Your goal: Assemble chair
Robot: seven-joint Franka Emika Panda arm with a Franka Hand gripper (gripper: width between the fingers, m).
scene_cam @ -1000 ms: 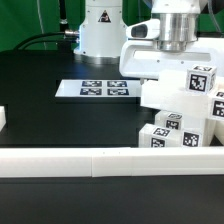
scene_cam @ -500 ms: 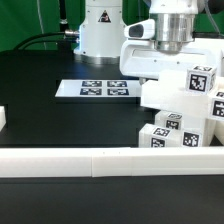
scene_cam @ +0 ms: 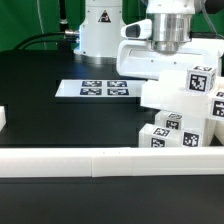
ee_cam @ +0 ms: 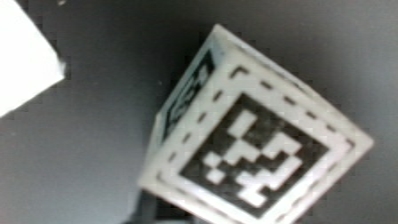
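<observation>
Nearest the camera, along the lower edge of the exterior view, the long white rail [scene_cam: 100, 160] lies across the black bench [scene_cam: 50, 120], looking just as it did a second ago. Behind it, at the lower right of the frame, the chair [scene_cam: 180, 110] stands as a stack of glossy white blocks with black-and-white tags on their faces; it has not visibly shifted either. Mid-frame, left of the chair, the marker board [scene_cam: 100, 89] rests flat and untouched. What has changed sits at the upper right: the arm's wrist housing has drifted slightly toward the frame's left over the last second, with the claw [scene_cam: 170, 62] lowered behind the top of the chair. The fingers are hidden there, so the pictures cannot show whether the claw is released or clenched. The wrist view is filled by one tagged white piece [ee_cam: 249, 140], tilted and very close, which suggests the claw is closing in on a chair part; the likely meaning is that a grasp is being taken.
</observation>
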